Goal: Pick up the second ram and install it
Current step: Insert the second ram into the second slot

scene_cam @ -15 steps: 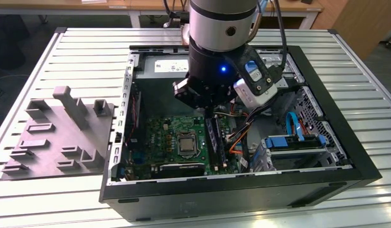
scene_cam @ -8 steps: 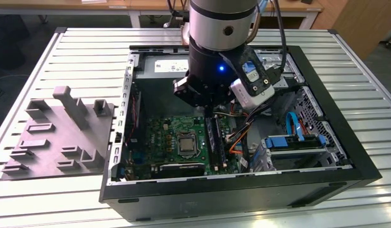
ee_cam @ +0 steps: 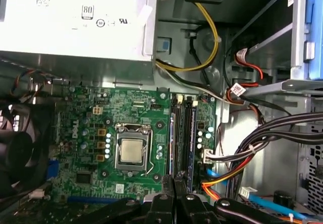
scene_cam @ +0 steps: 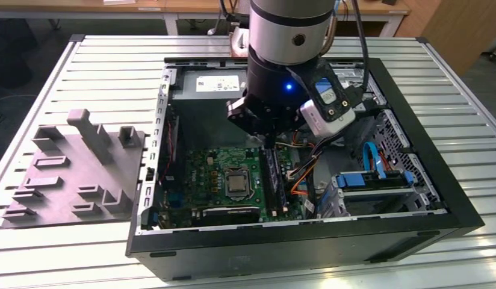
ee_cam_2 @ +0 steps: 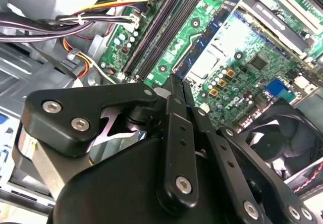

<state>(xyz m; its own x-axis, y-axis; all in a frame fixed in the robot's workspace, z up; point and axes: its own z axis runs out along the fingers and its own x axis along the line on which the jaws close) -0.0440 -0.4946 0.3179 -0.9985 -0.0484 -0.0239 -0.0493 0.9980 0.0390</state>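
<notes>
In the exterior view, a gray holder block [scene_cam: 75,168] sits near the edge of the slatted table [scene_cam: 440,66] at the exterior view's left. Just beside it stands an open computer case [scene_cam: 296,241], reaching toward the table's near edge, with a green motherboard [scene_cam: 212,174] flat on its floor. The arm reaches down into the case. The gripper [scene_cam: 268,143] hangs over the black socket strips [scene_cam: 272,174] beside the processor socket [scene_cam: 234,182]. In both wrist views the second ram [ee_cam: 173,138] [ee_cam_2: 209,37] hangs on edge above the board, one end right at the fingertips [ee_cam_2: 174,85]. The jaws are drawn narrow, almost together, holding the stick. A blue cable [scene_cam: 370,158] runs by the case's wall at the exterior view's right.
</notes>
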